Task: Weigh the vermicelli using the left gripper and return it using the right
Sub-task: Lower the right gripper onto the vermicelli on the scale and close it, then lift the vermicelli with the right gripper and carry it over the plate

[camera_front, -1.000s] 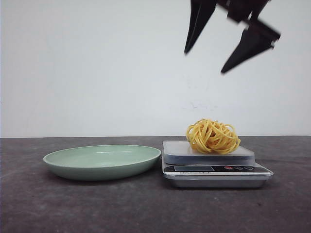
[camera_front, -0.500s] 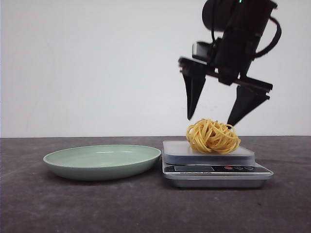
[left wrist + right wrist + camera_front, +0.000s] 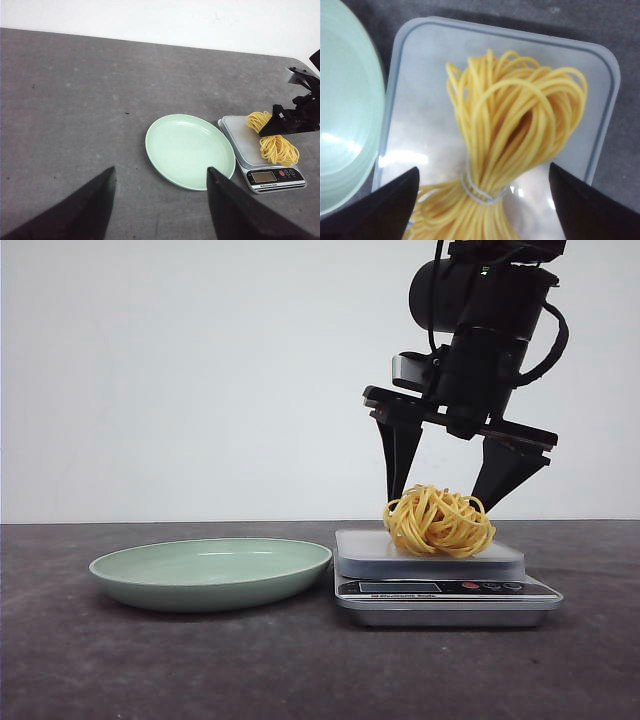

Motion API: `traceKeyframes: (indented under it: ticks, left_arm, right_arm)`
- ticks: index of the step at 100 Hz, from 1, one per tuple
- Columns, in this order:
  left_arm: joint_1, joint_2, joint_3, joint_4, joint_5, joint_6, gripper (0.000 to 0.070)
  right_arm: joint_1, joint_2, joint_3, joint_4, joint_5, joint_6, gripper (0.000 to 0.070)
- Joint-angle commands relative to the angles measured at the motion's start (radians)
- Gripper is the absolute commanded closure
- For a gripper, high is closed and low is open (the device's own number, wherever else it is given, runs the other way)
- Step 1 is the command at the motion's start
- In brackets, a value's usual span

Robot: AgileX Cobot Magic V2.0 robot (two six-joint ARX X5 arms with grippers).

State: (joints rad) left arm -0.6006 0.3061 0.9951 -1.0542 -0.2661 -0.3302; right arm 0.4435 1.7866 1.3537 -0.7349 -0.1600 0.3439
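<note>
Two dark fingers of the right gripper (image 3: pixel 445 502) stand spread wide, straddling the vermicelli (image 3: pixel 438 521) from above, tips at its upper edge, nothing held. Vermicelli sits on the scale (image 3: pixel 445 588) platform, right of the green plate (image 3: pixel 211 572). Left gripper (image 3: pixel 160 210) parked high over near table, fingers wide, empty. Judgement: lower a little more, centre on the tied waist of the bundle (image 3: pixel 480 192), close gently so strands don't slip, lift straight up.

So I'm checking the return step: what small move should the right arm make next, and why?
Probably lower a little more, then close. The right pincer is open, its fingertips straddling the golden-yellow vermicelli clump near its top, not yet gripping. The clump sits on the silver kitchen scale, beside the pale green plate.
</note>
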Motion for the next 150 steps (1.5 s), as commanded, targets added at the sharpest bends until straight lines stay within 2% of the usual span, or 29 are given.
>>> traceKeyframes:
  ticks: [1, 9, 21, 26, 34, 76, 104, 120, 132, 150]
  left_arm:
    - [-0.006, 0.0, 0.013, 0.005, -0.003, -0.003, 0.0352]
    - [-0.006, 0.0, 0.013, 0.003, -0.003, -0.003, 0.0352]
    - [-0.006, 0.0, 0.013, -0.001, -0.003, -0.003, 0.0352]
    - [-0.006, 0.0, 0.013, -0.001, -0.003, -0.003, 0.0352]
    - [-0.006, 0.0, 0.013, -0.001, -0.003, -0.003, 0.0352]
    - [-0.006, 0.0, 0.013, -0.001, -0.003, -0.003, 0.0352]
    - [-0.006, 0.0, 0.013, 0.0, -0.003, -0.004, 0.0352]
    - [-0.006, 0.0, 0.013, -0.001, -0.003, -0.004, 0.0352]
    - [-0.006, 0.0, 0.013, -0.001, -0.003, -0.004, 0.0352]
    - [-0.006, 0.0, 0.013, -0.001, -0.003, -0.004, 0.0352]
  right_arm:
    - [0.005, 0.018, 0.021, 0.007, 0.0, 0.009, 0.0299]
    - [0.005, 0.018, 0.021, 0.0, -0.006, 0.009, 0.0378]
    - [0.005, 0.018, 0.021, -0.007, -0.033, 0.021, 0.0403]
    - [0.006, 0.018, 0.021, -0.006, -0.042, 0.024, 0.049]
    - [0.01, 0.018, 0.021, -0.005, -0.049, 0.022, 0.07]
    - [0.013, -0.043, 0.023, 0.043, -0.05, 0.011, 0.07]
    - [0.05, -0.182, 0.03, 0.118, -0.133, 0.008, 0.07]
    - [0.126, -0.214, 0.043, 0.193, -0.173, 0.018, 0.07]
    - [0.2, -0.214, 0.07, 0.241, -0.171, 0.019, 0.07]
    - [0.291, -0.201, 0.093, 0.38, -0.145, 0.074, 0.07]
